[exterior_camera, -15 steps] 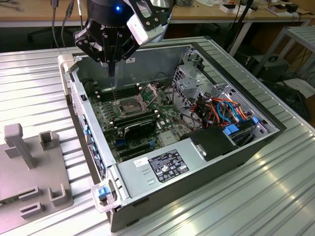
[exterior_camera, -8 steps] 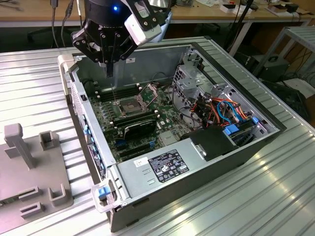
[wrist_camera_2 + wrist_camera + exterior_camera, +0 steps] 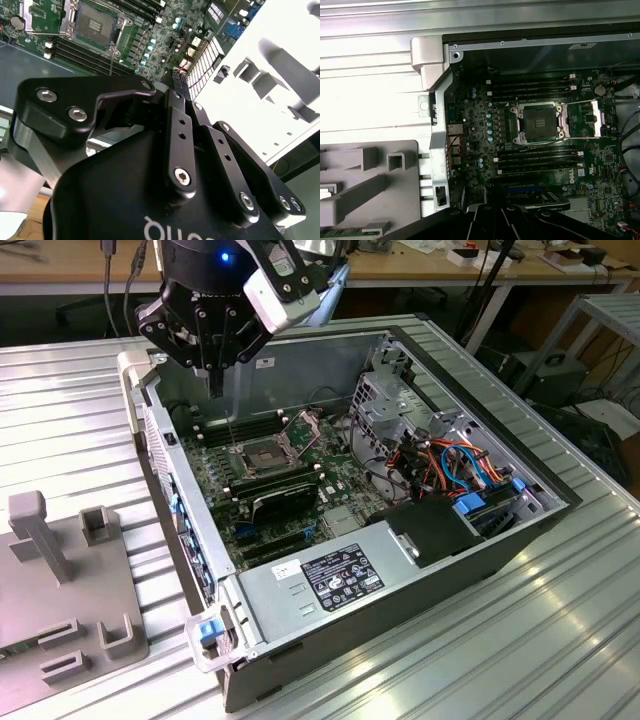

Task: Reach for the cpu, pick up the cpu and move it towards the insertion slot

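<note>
Arm drops in from above, wrist pointing straight down. The gripper (image 3: 213,380) hangs over the far corner of the open pc case (image 3: 310,360) on the exterior view's left, above the motherboard (image 3: 215,480) w/o touching it. The gripper's closed, and nothing's in it. The insertion slot (image 3: 258,455) is mid-board, near the gripper tip but not under it. In the first wrist view the slot (image 3: 536,121) sits btwn two banks of black memory slots (image 3: 535,157): silvery frame, dark square centre, thin bracket (image 3: 582,120) flipped open sideways. A grey fixture plate (image 3: 60,590) lies on the table (image 3: 70,390) beside the case.
</note>
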Available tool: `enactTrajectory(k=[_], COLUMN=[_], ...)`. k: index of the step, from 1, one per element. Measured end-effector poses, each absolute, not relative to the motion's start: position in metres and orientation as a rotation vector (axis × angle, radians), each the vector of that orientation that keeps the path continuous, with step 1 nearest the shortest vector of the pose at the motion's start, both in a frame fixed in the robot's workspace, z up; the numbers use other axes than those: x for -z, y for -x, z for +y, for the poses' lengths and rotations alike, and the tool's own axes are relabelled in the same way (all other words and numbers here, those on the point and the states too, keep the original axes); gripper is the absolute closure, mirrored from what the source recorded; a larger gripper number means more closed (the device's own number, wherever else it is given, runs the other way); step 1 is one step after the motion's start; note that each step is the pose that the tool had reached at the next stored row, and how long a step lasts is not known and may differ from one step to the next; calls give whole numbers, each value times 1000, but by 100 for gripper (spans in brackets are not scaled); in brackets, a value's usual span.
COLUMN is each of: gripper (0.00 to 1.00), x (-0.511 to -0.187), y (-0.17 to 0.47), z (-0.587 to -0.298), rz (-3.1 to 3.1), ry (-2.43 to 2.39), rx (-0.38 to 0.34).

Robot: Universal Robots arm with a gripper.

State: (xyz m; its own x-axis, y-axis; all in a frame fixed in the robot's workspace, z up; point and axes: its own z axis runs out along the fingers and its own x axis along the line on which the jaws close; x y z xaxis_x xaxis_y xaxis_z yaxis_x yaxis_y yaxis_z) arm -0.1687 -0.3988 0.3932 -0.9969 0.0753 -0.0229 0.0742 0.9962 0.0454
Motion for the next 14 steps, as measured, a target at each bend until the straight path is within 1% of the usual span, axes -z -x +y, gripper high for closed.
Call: enactTrajectory(k=[14], gripper=[89], x=[-393], y=[182], z=[-399], rz=[3114], ry=[-117], rx=[-70])
